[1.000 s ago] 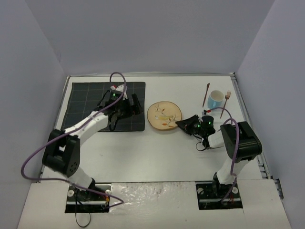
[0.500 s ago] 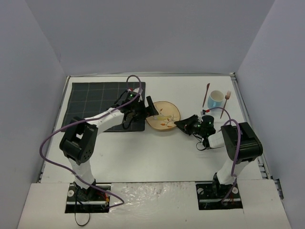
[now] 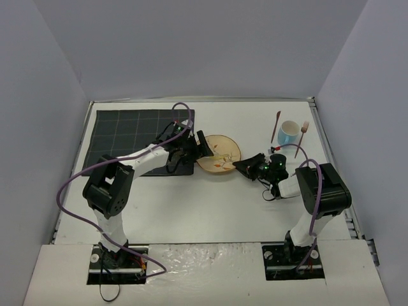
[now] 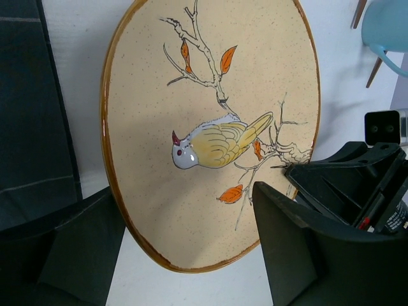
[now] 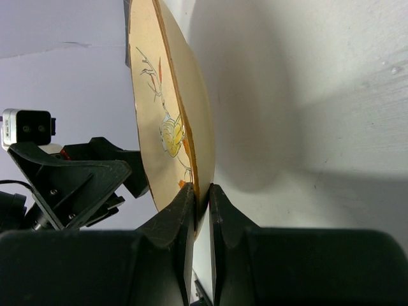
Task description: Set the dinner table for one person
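With the right gripper (image 5: 201, 194), pinches the plate (image 5: 167, 108) by its brown rim, fingers (image 5: 169, 229) pressed together with only the thickness of the edge between them. Holds that side lifted, leaving the plate tilted with a soft shadow beneath it on the white surface.

With the left gripper (image 4: 185, 213), straddles the opposite side of the plate, jaws wide apart. Sets one finger (image 4: 70, 255) beyond the rim on the placemat side and the other over the cream face near an orange leaf. Cannot tell whether either finger touches the plate. Looks down from that wrist on a painted bird perched on a bare branch, with the other gripper's black fingers showing at the far rim.

Seen from above: places the plate near the middle of the dinner table (image 3: 210, 204), just beside the right border of the dark grid-lined placemat (image 3: 137, 137). Approaches it from both sides, one arm to the left and one to the right. Leaves a blue mug (image 3: 288, 132) well apart toward the far right corner, flanked by two thin utensils (image 3: 276, 126), one on each side, on bare tabletop.
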Action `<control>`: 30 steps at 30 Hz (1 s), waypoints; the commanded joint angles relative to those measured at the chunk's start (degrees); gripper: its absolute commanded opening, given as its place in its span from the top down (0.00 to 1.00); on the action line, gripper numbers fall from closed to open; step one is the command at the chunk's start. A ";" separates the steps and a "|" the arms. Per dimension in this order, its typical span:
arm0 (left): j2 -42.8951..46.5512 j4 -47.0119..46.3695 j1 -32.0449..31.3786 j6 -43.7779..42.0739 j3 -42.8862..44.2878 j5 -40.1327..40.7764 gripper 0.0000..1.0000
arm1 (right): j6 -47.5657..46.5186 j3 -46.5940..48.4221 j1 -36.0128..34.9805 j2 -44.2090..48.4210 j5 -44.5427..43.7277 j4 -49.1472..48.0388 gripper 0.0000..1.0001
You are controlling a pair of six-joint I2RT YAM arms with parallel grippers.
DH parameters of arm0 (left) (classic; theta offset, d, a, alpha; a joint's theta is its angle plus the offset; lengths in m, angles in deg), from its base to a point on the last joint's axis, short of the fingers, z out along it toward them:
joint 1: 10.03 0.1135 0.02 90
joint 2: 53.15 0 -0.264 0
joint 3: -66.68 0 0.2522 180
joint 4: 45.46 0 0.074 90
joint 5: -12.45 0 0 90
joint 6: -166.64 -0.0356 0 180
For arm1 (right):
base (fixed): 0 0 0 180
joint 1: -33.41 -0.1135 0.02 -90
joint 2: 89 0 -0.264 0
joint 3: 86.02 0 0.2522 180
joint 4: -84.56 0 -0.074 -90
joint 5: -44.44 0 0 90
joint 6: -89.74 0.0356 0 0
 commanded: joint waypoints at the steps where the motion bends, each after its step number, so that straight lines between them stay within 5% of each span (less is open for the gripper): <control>1: 0.95 -4.75 0.02 2.51 2.12 0.69 0.32 | 2.23 2.61 -0.61 3.03 4.28 -39.82 1.00; 15: 3.87 -12.47 0.28 4.13 -1.65 1.06 0.92 | 1.44 2.70 -0.88 3.11 5.50 -40.17 1.00; 22: 6.92 -18.81 0.68 4.22 -5.89 0.35 1.00 | -1.82 3.03 -1.05 5.27 5.60 -33.67 1.00; 30: 10.46 -24.06 1.91 4.62 -8.36 -1.58 1.00 | -13.78 5.38 -1.14 14.71 4.85 -12.63 0.40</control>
